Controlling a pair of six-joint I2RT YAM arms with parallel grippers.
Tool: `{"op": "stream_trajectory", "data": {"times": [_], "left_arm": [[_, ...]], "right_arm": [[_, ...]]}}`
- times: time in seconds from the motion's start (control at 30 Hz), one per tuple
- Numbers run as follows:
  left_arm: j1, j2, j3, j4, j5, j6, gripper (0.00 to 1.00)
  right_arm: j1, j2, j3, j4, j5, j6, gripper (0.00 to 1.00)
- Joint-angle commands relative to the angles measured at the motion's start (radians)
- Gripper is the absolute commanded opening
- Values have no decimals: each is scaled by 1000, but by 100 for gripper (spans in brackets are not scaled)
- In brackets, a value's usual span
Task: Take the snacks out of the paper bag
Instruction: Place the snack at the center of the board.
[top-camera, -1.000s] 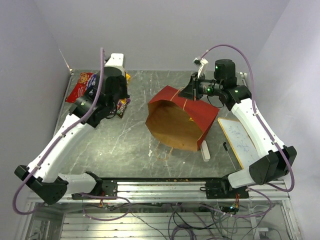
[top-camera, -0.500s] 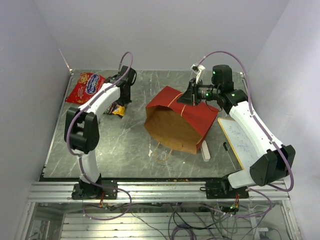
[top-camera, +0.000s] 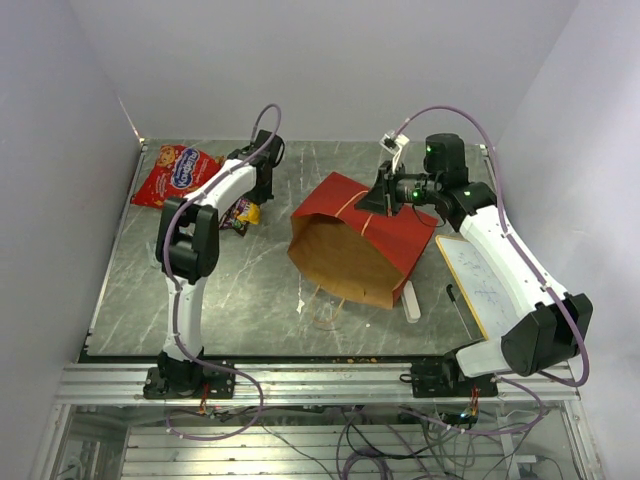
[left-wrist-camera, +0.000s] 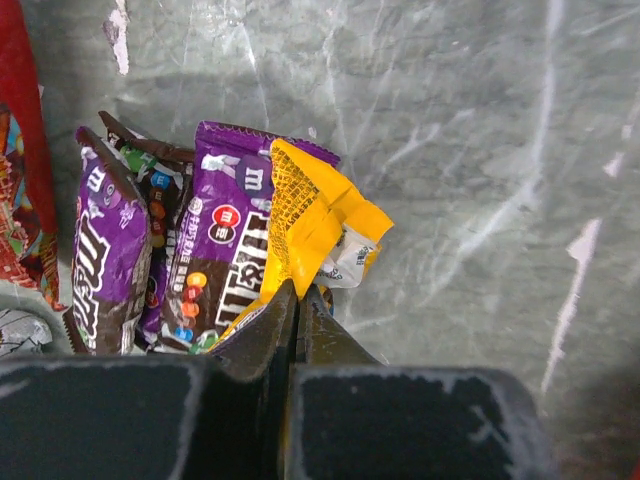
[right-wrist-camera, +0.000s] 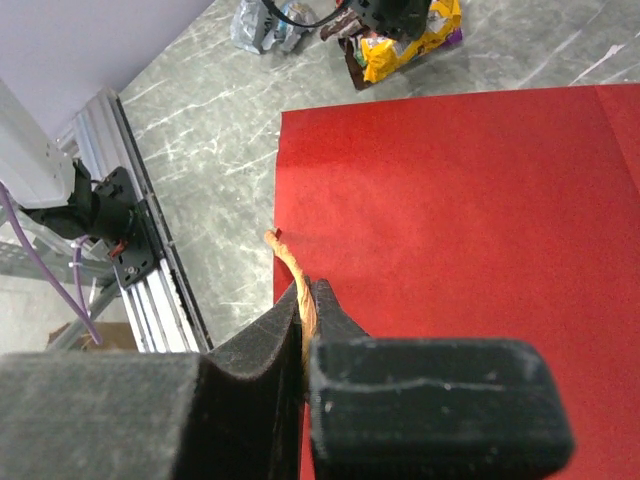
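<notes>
While the left pincer (left-wrist-camera: 297, 300) pinches the yellow pack (left-wrist-camera: 315, 215) atop purple packs (left-wrist-camera: 225, 250) at the bench's (top-camera: 250, 280) far left, the right pincer (right-wrist-camera: 305, 305) clamps a handle (right-wrist-camera: 285, 255) of the bag (top-camera: 370, 235), which rests mid-bench, mouth toward the near edge.

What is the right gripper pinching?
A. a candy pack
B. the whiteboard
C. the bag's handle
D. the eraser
C: in the right wrist view the right gripper is shut on the tan cord handle, which lies over the red side of the bag.
</notes>
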Motion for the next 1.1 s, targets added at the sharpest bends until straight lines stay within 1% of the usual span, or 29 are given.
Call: {"op": "stream_trajectory", "data": {"times": [0.0, 0.07, 0.1, 0.23, 0.3, 0.37, 0.6, 0.73, 0.83, 0.97, 1.07], "left_arm": [[3, 33, 20, 40, -83, 45, 8], [3, 41, 14, 36, -105, 61, 10], [3, 42, 2, 47, -94, 74, 11], [5, 42, -36, 59, -53, 96, 22], [12, 31, -43, 57, -19, 85, 33], [17, 0, -49, 55, 22, 69, 43], [28, -185, -131, 88, 124, 14, 58], [30, -306, -229, 107, 206, -19, 66], [30, -406, -326, 120, 280, -56, 68], [25, -580, -512, 197, 422, -150, 76], [-5, -707, -655, 247, 480, -230, 78]], "right_arm": [[-5, -28, -15, -2, -10, -23, 0], [-5, -33, -11, -5, -7, -24, 0], [-4, -36, -10, -7, 0, -27, 0], [-5, -41, -10, -15, 19, -31, 0], [-5, -44, -13, -6, 15, -17, 0], [-5, -49, -20, 12, 7, 3, 0], [-5, -29, -11, 36, 12, 76, 0], [-4, -17, -13, 43, 10, 119, 0], [-5, -32, -39, 93, 8, 180, 0], [-5, -21, -33, 85, 23, 212, 0], [-4, -3, 0, 35, 53, 201, 0]]}}
